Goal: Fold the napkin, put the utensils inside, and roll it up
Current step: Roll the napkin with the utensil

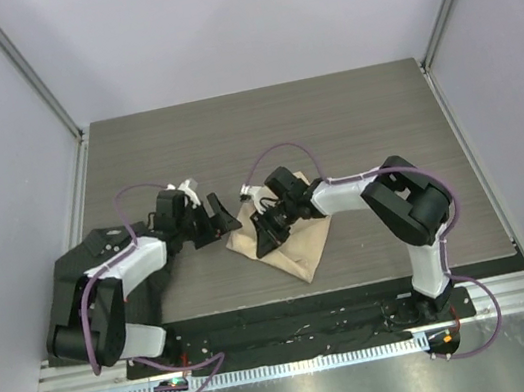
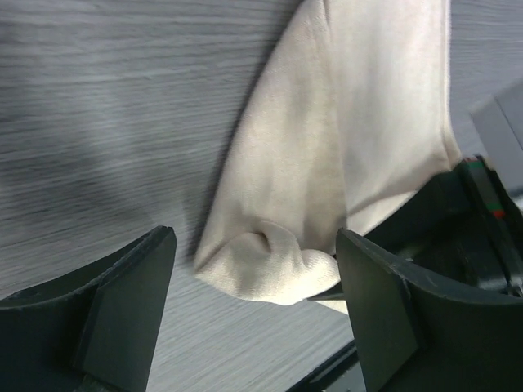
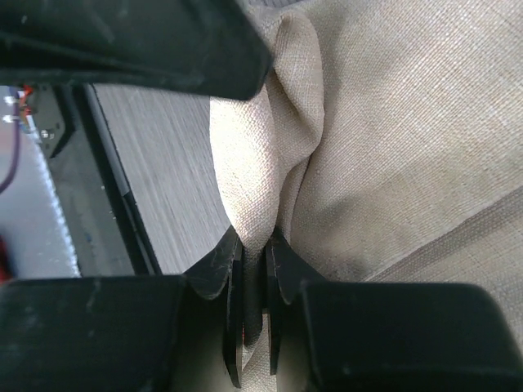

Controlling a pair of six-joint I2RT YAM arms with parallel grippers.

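The napkin (image 1: pixel 295 241) at frame centre is being folded: the right gripper (image 3: pixel 253 269) is pinching its ridge, the left gripper (image 2: pixel 253 306) is standing wide open; the next move probably calls for drawing the fold across.

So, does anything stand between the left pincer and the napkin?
Nothing visible does. The left pincer is open, and the napkin has its bunched corner right ahead of it on the table. The right pincer pinches a fold.

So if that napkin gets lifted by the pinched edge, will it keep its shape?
Probably not: the napkin bunches into soft folds where the right gripper pinches it, so it should droop. Its coarse weave looks grippy, so slipping seems unlikely.
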